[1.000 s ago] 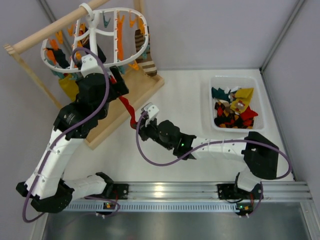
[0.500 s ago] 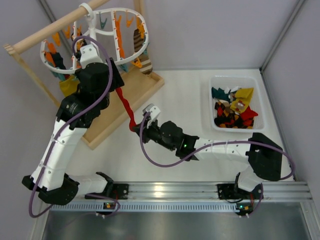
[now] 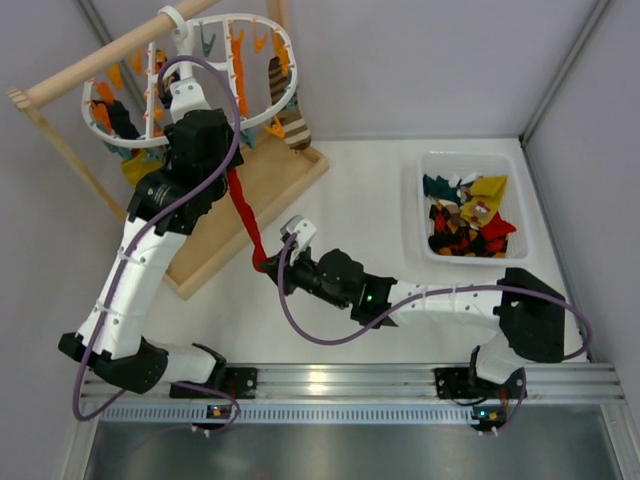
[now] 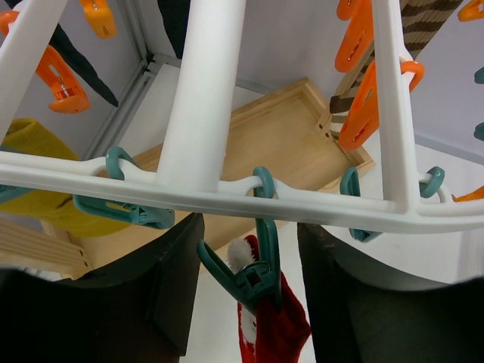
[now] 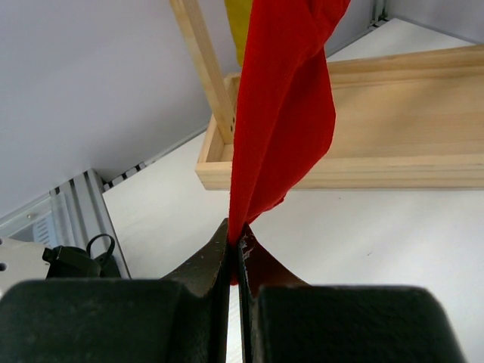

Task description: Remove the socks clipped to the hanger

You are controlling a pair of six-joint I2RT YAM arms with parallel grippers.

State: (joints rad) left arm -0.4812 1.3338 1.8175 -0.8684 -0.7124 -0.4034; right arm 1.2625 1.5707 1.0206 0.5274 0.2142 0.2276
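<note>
While R pincer (image 5: 234,231) pinches red sock (image 5: 283,113) tip | L pincer (image 4: 249,231) spread astride clip (image 4: 257,274)

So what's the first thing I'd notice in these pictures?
Probably the bright red sock, pulled tight like a ribbon from the white hanger at the upper left down to the right gripper, which pinches its lower end. Up close, the left gripper straddles the teal clip biting the sock's top. A bin of loose socks sits at the right.

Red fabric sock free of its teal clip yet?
No: the teal clip on the white plastic hanger grips the top of the red fabric sock.
</note>
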